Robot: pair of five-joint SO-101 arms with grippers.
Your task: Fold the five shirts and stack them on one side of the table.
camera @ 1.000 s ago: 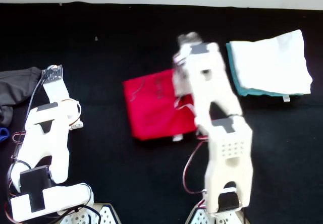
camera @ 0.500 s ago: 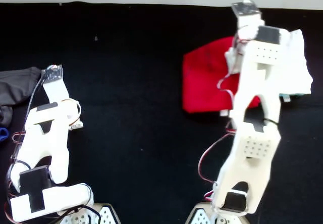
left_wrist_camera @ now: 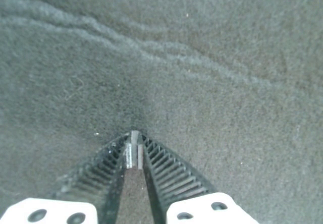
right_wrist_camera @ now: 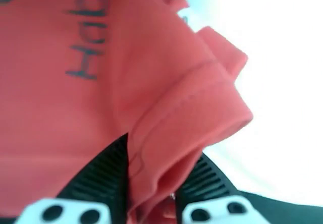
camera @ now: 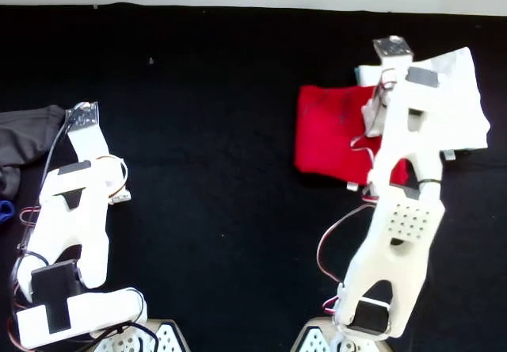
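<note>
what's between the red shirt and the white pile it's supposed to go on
Nothing visible. The right gripper is shut on the red shirt, whose edge reaches the white shirt topping the pile.

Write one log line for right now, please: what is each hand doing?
right hand: shut on red shirt | red shirt: next to white shirt | left hand: shut, empty

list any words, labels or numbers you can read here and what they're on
Red shirt, right wrist view: dark printed lettering, cut off at the picture's edge, no whole word readable.
Same shirt, high view: faint dark marks, too small to read.
White tag at its edge, high view: too small to read.
</note>
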